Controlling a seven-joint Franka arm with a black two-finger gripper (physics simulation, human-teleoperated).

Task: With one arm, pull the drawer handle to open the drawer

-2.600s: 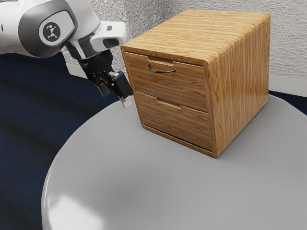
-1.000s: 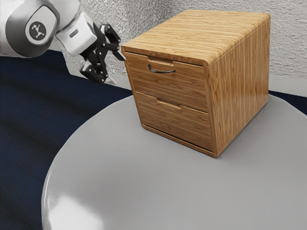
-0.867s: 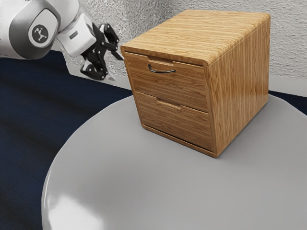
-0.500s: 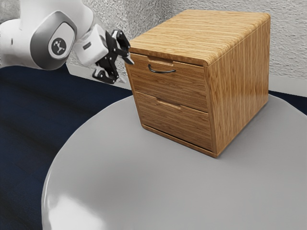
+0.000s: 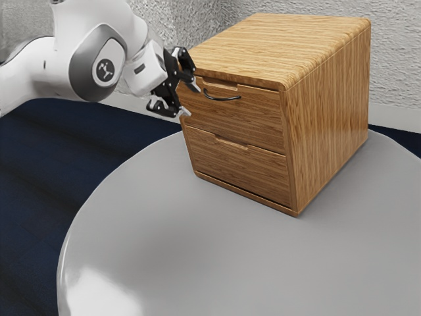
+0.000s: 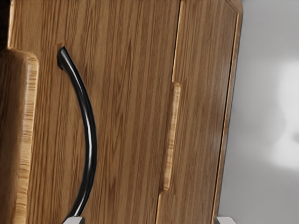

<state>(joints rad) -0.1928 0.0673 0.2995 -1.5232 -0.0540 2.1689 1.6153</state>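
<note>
A wooden cabinet [image 5: 276, 46] with two drawers stands on the round grey table [image 5: 197, 250]. The top drawer [image 5: 253, 122] sits flush with the cabinet front and carries a thin dark curved handle [image 5: 222, 98]. My black gripper [image 5: 187, 91] is open, with its fingers spread in front of the drawer's edge at the exterior view's left, just short of the handle. In the wrist view the handle [image 6: 88, 140] arcs across the top drawer front [image 6: 131, 84]. One grey fingertip [image 6: 74, 220] lies close to the handle's end, the other fingertip [image 6: 224, 220] far off over the grey table, just past the cabinet's bottom edge.
The lower drawer [image 5: 240, 161] has a wooden recessed grip [image 6: 170, 135] and sits flush too. A dark blue floor [image 5: 52, 171] lies beyond the table at the exterior view's left. A grey textured wall [image 5: 197, 20] rises behind the cabinet.
My arm has swung toward the exterior view's right. The hand turned to face the cabinet and went from beside its corner to in front of the top drawer. The drawer has not moved.
</note>
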